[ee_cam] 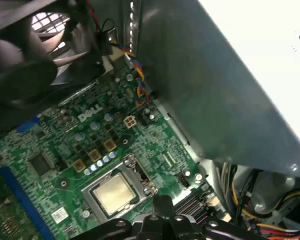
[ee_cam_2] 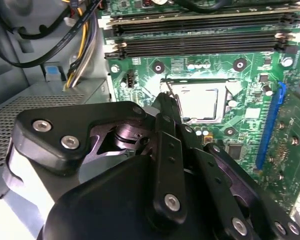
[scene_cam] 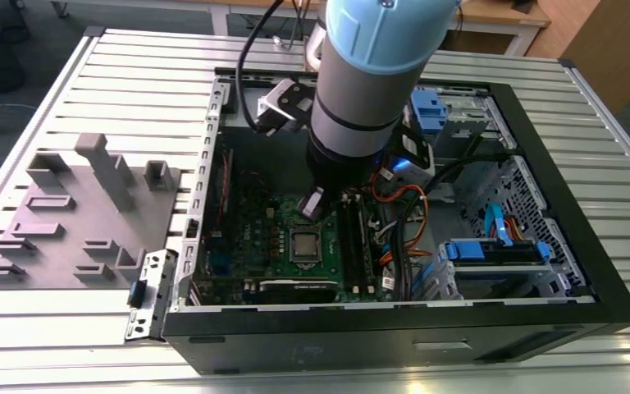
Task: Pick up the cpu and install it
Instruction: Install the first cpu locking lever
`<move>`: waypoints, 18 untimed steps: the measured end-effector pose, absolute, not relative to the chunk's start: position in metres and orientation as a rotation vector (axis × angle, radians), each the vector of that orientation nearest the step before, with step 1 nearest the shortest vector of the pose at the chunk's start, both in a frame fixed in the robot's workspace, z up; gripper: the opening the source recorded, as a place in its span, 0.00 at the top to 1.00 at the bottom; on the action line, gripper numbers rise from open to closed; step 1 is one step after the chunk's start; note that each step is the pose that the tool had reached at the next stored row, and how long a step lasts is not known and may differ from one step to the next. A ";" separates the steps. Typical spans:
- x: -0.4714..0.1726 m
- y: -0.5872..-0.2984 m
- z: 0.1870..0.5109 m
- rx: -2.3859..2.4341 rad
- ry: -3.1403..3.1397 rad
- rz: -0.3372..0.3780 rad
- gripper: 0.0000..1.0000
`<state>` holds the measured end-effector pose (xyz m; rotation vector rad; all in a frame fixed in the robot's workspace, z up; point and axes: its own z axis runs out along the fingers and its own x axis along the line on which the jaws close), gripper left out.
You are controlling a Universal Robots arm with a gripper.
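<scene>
Cpu (ee_cam: 113, 193) — square, pale metal, in socket

Quick headcount around the green motherboard (scene_cam: 282, 238): one cpu (ee_cam: 112, 194) sitting in the one socket frame (ee_cam: 121, 172) on it. Four long memory slots (ee_cam_2: 200, 35) just beside that socket. One blue expansion slot (ee_cam_2: 269, 125) on the board at right angles to them. One arm (scene_cam: 376, 74) with one end effector (ee_cam_2: 167, 107) over it. One grey holder tray (scene_cam: 79, 217) on the worktop (scene_cam: 118, 74) outside the case.
</scene>
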<state>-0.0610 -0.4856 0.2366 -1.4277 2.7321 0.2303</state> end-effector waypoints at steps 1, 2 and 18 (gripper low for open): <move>-0.061 -0.486 0.236 -1.428 2.733 0.229 0.89; -0.061 -0.487 0.236 -1.428 2.734 0.228 0.89; -0.061 -0.495 0.228 -1.413 2.743 0.223 0.89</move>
